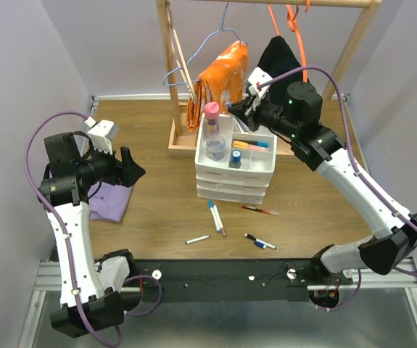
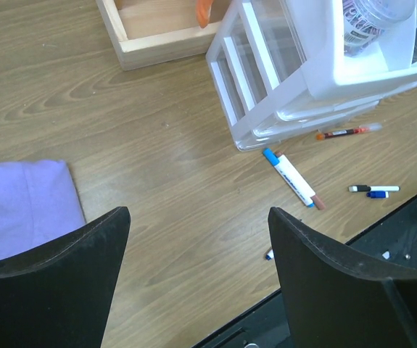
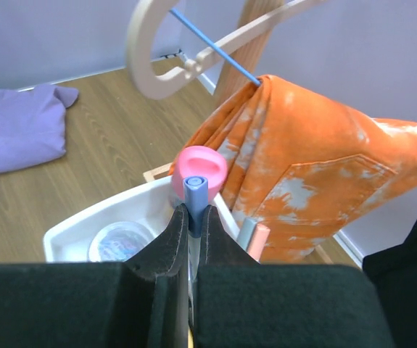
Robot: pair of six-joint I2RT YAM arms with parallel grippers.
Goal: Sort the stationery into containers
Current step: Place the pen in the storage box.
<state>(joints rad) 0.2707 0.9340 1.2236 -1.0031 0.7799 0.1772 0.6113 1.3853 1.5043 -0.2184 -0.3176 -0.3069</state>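
Right gripper clamped on blue-capped pen, over tray at its 12 o'clock edge. Left gripper apart, empty. Lower pen inside one compartment before release, keeping off the pink-capped bottle.

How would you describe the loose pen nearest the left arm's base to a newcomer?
Look at the table in front of the white drawer unit. Yours is the leftmost pen there, near the front edge. It is all white with a dark tip, unlike the blue-capped pen behind it and the black-and-blue marker to its right.
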